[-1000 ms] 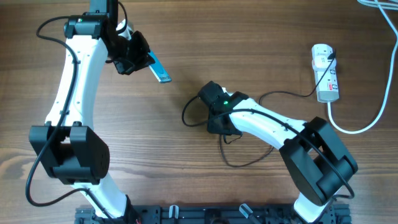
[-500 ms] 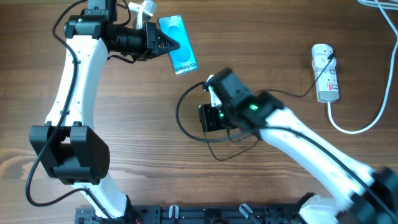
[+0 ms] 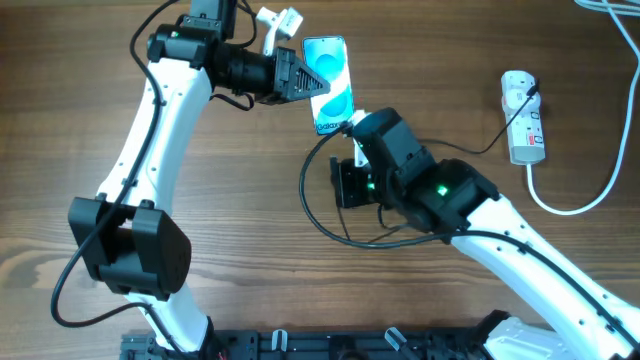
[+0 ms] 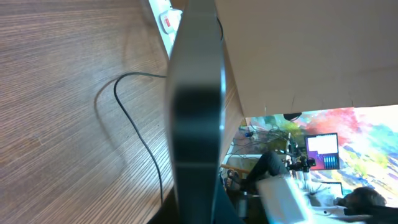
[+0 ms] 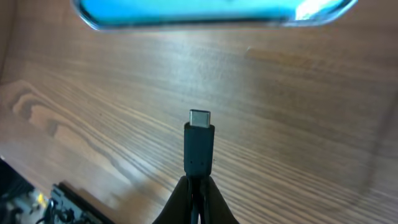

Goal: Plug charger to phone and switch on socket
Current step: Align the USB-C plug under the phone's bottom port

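My left gripper (image 3: 298,78) is shut on the phone (image 3: 329,84), a flat handset with a glowing cyan screen, held above the table at the upper middle. In the left wrist view the phone (image 4: 198,106) shows edge-on, filling the middle. My right gripper (image 3: 352,135) is shut on the charger's black connector (image 5: 199,146), whose metal tip points up at the phone's lower edge (image 5: 211,14) with a gap between them. The thin black charger cable (image 3: 325,215) loops under the right arm and runs to the white socket (image 3: 524,118) at the right.
The socket's white cord (image 3: 590,195) curves along the right edge of the wooden table (image 3: 250,230). A white clip (image 3: 280,20) sits on the left wrist. The arms' bases (image 3: 340,345) stand at the front edge. The socket's end (image 4: 163,15) shows in the left wrist view.
The left arm has carried the phone right and turned its screen upward. The right arm has lifted the connector and swung up toward the phone's lower edge.
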`<action>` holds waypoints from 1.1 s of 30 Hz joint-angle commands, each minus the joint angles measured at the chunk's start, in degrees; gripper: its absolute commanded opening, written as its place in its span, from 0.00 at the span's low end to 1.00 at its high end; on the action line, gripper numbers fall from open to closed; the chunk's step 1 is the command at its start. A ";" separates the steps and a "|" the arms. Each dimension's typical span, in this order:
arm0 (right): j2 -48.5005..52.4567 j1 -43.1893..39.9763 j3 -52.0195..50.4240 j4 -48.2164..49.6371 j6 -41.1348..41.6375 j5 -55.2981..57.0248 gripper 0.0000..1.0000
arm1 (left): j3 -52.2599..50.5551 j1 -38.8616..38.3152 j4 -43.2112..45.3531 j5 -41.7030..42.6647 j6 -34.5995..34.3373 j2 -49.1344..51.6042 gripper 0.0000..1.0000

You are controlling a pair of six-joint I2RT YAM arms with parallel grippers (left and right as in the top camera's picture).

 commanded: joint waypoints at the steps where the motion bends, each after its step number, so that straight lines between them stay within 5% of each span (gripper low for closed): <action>1: -1.84 0.20 3.56 -1.25 0.02 3.69 0.05 | 0.24 0.28 0.07 1.99 1.55 -0.42 0.04; 15: -1.77 0.17 5.29 -2.99 -0.33 3.93 0.05 | 0.24 0.28 -0.26 8.50 2.75 -0.42 0.04; 33: -1.77 0.20 5.29 -2.93 -1.07 5.01 0.05 | 0.24 0.28 -0.87 6.75 2.64 -0.42 0.04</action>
